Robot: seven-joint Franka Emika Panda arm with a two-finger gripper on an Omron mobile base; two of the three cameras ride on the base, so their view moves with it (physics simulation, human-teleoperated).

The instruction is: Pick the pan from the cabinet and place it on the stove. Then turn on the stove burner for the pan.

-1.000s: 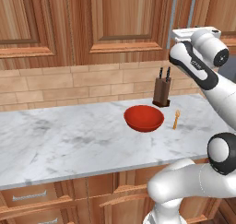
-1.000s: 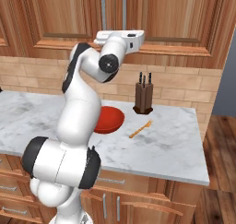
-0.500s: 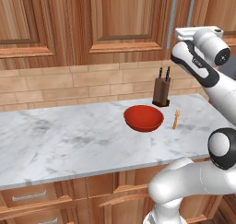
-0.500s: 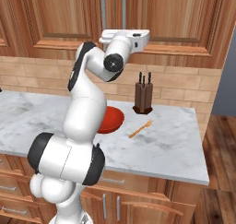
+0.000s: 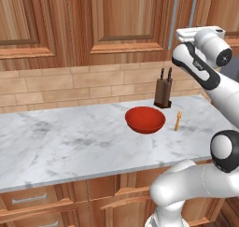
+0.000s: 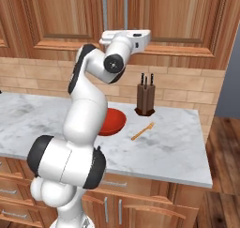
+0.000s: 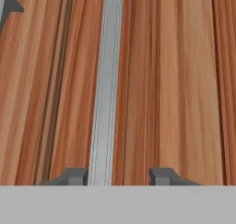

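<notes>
Hand view, opening the cabinet, first step of the task. My claw [image 7: 117, 176] stands before the closed cabinet door [image 7: 184, 80], its two fingertips on either side of the lower end of the silver bar handle [image 7: 103, 89]. The tip at this view's left [image 7: 73, 176] lies against the bar. Between the bar and the other tip [image 7: 161, 176] a strip of wood shows. The fingers are thus part-way together around the handle, but I cannot tell whether they grip it firmly. I judge that the pan lies behind this door, since the door is not yet opened and nothing has been lifted out.

The next move, as I judge it, calls for a firm hold on the bar. After that comes a pull outward along the door's arc, so that the bar does not slip from the fingers.

Compared with the earlier base views, my hand has stayed at much the same height before the doors and the arm has barely shifted. The red bowl [image 5: 144, 118] and the knife block [image 5: 163, 91] rest unchanged on the marble counter [image 5: 70, 142].
</notes>
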